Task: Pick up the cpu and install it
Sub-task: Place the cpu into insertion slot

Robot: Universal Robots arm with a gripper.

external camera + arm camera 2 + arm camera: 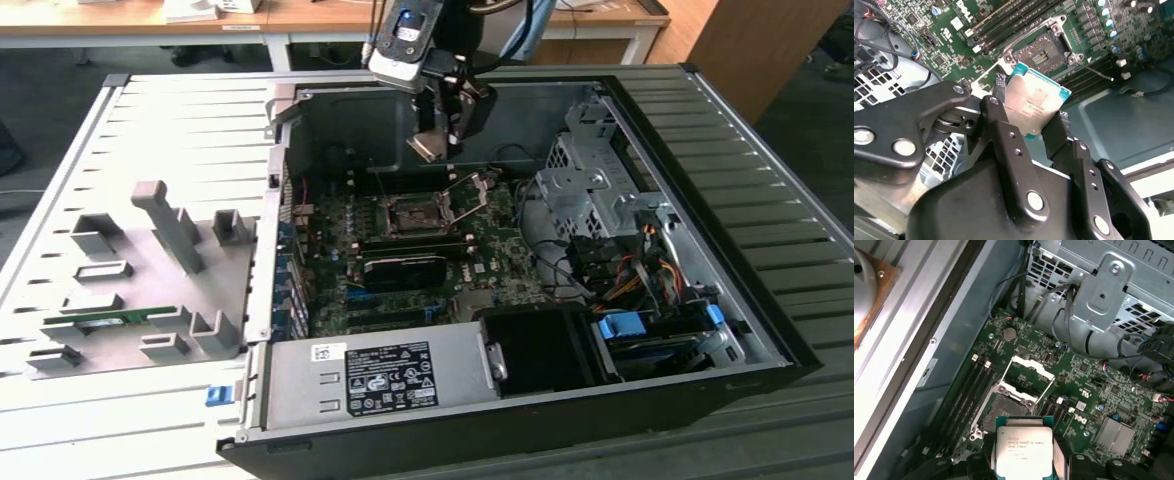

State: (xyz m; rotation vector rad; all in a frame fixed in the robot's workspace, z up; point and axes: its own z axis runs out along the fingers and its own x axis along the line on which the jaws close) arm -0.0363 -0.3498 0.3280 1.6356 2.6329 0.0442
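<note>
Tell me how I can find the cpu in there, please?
Look inside the big open computer case, above the green board. There the robot's black jaws are shut on the cpu: a small flat square with a shiny silver top. Unlike the open socket fixed on the board, it hangs in the air.

The cpu (1036,107): smooth satin-silver metal lid (green rim); gripper (1029,120) fingers (1004,135): matt black; motherboard (1089,390): glossy green; case (354,125): dull grey metal.
</note>
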